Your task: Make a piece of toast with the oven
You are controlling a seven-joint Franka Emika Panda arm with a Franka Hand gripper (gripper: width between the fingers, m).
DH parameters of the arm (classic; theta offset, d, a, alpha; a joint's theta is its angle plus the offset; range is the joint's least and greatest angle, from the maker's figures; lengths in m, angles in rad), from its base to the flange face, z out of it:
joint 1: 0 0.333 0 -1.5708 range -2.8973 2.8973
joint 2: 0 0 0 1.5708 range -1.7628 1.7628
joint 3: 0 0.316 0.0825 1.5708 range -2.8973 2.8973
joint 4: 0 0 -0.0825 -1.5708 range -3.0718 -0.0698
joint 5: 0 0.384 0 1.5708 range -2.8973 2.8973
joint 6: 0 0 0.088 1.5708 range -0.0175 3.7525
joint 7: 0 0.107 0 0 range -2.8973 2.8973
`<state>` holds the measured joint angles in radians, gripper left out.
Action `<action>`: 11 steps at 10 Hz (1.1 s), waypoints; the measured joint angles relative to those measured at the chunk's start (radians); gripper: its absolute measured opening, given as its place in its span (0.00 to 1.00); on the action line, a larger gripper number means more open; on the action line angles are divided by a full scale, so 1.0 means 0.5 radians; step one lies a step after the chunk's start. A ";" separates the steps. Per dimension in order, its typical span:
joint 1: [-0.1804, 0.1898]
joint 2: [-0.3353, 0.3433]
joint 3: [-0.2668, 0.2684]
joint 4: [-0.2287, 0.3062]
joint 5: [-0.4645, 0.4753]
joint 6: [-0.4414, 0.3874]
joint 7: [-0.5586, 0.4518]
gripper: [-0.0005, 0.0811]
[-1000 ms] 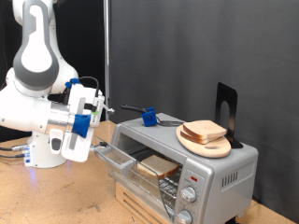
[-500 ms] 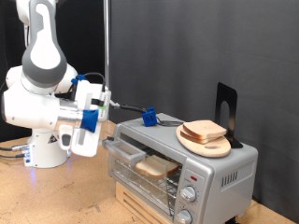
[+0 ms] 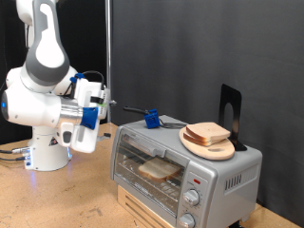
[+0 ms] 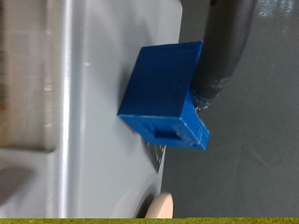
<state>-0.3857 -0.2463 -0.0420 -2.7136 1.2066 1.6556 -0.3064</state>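
Note:
The silver-grey oven (image 3: 226,169) stands at the exterior view's lower right with its glass door (image 3: 128,152) shut. One piece of toast (image 3: 158,169) lies on the rack inside and shows through the glass. My gripper (image 3: 104,103) hangs in the air to the left of the oven, a little above the door's top edge, and touches nothing. No fingers show in the wrist view. That view looks at the grey oven top (image 4: 103,56), with a blue block (image 4: 166,98) on a black handle (image 4: 224,47).
A round wooden plate (image 3: 211,148) with piled bread slices (image 3: 209,133) sits on the oven top, beside a black stand (image 3: 229,112). The blue block tool (image 3: 150,119) lies at the top's back left. The oven rests on a wooden box (image 3: 142,203). Two knobs (image 3: 195,198) face front.
The oven door swung up from open to shut with the slice inside. My arm pulled back up and to the left, away from the door.

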 joint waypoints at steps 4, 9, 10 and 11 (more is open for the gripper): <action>-0.131 -0.077 -0.124 0.063 -0.009 0.010 0.104 1.00; -0.145 0.209 -0.226 0.292 -0.216 -0.447 0.108 1.00; -0.147 0.330 -0.235 0.386 -0.236 -0.474 0.107 1.00; -0.146 0.435 -0.234 0.462 -0.236 -0.466 0.090 1.00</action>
<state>-0.4587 -0.0287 -0.1590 -2.4826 1.0884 1.4228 -0.2615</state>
